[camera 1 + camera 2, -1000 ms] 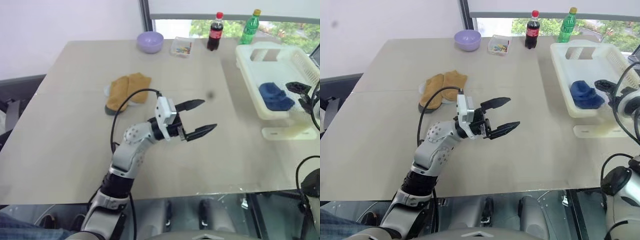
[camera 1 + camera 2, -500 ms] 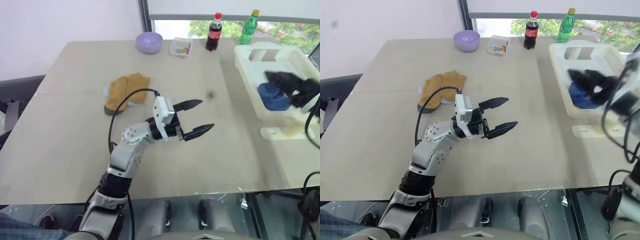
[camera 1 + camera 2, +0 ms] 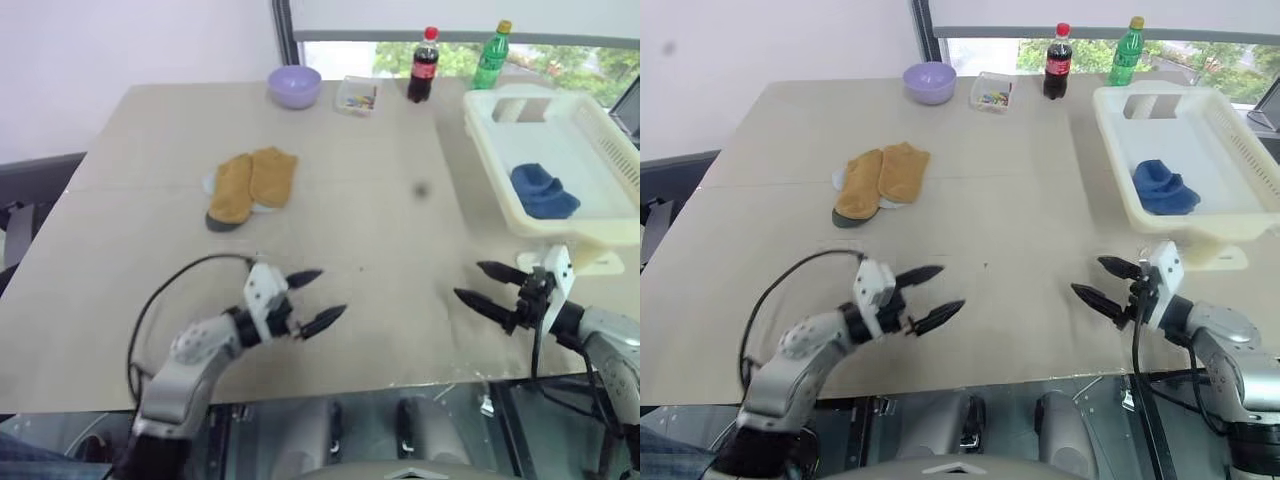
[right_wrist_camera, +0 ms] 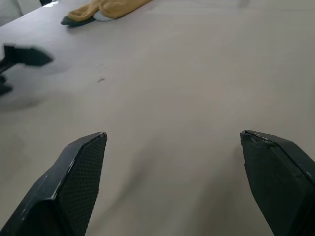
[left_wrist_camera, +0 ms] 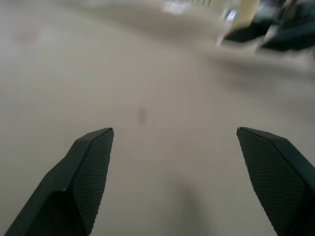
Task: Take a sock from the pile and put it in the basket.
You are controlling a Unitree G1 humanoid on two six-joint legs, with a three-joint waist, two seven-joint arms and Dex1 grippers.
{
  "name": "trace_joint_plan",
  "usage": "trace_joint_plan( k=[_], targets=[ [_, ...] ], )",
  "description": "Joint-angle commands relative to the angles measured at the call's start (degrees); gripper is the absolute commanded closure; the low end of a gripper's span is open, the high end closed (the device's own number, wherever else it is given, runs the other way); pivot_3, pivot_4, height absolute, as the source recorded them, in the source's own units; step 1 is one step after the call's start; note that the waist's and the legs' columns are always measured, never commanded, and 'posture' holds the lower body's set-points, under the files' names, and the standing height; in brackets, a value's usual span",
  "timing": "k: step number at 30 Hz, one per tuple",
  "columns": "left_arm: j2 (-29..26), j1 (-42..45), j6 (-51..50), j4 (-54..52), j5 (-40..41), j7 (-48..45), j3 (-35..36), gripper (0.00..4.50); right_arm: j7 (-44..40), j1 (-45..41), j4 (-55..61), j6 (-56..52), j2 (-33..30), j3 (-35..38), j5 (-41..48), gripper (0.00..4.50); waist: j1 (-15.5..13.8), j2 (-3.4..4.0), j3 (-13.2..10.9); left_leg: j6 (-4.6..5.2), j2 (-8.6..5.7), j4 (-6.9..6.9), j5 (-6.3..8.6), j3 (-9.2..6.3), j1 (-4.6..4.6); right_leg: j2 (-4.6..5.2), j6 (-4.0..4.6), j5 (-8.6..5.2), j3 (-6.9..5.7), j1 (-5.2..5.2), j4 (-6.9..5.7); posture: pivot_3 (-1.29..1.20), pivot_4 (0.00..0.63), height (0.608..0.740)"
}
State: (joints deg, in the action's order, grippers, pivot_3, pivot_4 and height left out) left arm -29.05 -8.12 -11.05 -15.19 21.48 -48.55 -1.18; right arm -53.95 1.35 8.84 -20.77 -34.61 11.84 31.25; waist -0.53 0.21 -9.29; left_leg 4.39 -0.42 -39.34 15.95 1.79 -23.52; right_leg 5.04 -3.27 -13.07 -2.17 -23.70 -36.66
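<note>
Both grippers (image 3: 313,298) (image 3: 489,283) lowered, spread empty; two tan socks (image 3: 249,185) on table; one blue sock (image 3: 543,192) in basket (image 3: 500,150)

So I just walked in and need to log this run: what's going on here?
A two-armed robot is moving socks from a pile into a white basket. One blue sock already lies in the basket, and mustard-tan socks remain in the pile on the table. At this moment neither gripper holds anything: the left gripper and the right gripper are both open, low over the near edge of the table, pointing toward each other.
</note>
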Motion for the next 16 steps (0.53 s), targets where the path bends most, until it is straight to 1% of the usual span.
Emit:
trace_joint_plan(
  k=[1,4,8,13,16],
  targets=[
    [-1.1,-6.3,1.1,-5.4,0.8,1.1,3.6,0.16,-5.5,1.0,-2.6,8.0,-0.2,2.5,0.1,0.05,-0.5,-0.01,0.0,0.0,0.03,0.0,0.0,0.0,0.04,0.07,0.09,-0.05,0.02,0.06,0.0,0.0,0.15,0.74],
    [-0.9,-11.8,2.3,-7.7,1.1,2.8,7.5,0.16,-9.3,1.6,-4.9,11.8,-0.3,3.9,1.2,0.05,-0.3,-0.01,0.0,-0.02,0.07,0.0,0.01,-0.07,0.16,0.37,0.11,-0.06,0.08,0.13,0.0,0.0,0.15,0.74],
    [-0.8,-17.6,2.3,-10.1,2.9,3.9,12.3,0.16,-14.5,2.0,-7.3,15.0,-2.4,3.8,1.0,0.05,-0.2,-0.01,0.0,-0.03,0.09,0.06,0.02,-0.06,0.15,0.43,0.13,-0.06,0.09,0.13,0.02,0.0,0.15,0.74],
    [-0.4,-21.2,2.7,-12.4,3.5,4.5,14.5,0.16,-18.4,2.0,-9.9,17.2,-4.3,3.5,0.3,0.05,-0.3,-0.01,0.0,-0.03,0.09,0.06,0.02,-0.06,0.15,0.53,0.14,-0.06,0.05,0.13,0.05,0.0,0.15,0.74],
    [-0.4,-21.8,4.6,-12.8,2.7,4.3,14.7,0.16,-18.9,1.5,-10.2,17.2,-4.4,3.6,0.9,0.05,-0.3,-0.01,0.0,-0.03,0.08,0.07,0.03,-0.06,0.12,0.56,0.14,-0.06,0.04,0.12,0.1,0.0,0.15,0.74]
  ],
)
